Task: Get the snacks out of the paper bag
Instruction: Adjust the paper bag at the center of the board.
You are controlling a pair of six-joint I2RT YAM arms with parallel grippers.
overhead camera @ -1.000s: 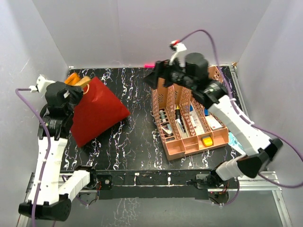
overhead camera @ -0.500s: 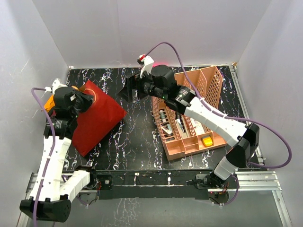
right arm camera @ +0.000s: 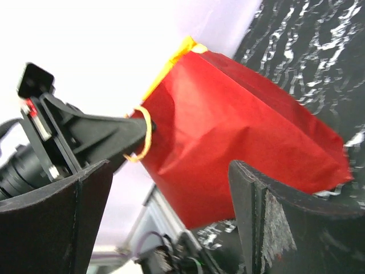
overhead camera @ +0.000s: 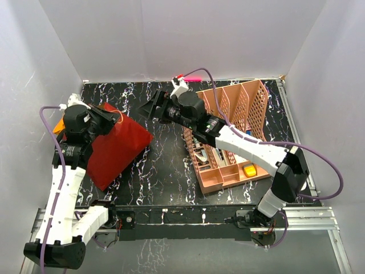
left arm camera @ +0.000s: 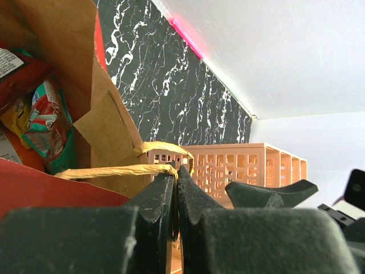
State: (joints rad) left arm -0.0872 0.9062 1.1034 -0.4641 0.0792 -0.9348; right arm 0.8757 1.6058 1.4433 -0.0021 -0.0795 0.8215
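My right hand [overhead camera: 151, 108] has swung from the organiser [overhead camera: 228, 137] toward the paper bag [overhead camera: 117, 145] at the surface's left edge, wide open, empty. My left hand [left arm camera: 175, 171] pinches its cord handle [left arm camera: 108, 170]; snacks [left arm camera: 48, 123] inside, none out.

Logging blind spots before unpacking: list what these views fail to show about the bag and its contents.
- How many snacks: left wrist view; the paper bag wall and the frame edge crop the pile.
- Bag interior: top and right wrist views; the red outside hides it.
- Packet lettering: left wrist view; cropped, unreadable.
- Orange item at the bag's mouth: top view; the left arm covers most of it, kind unclear.
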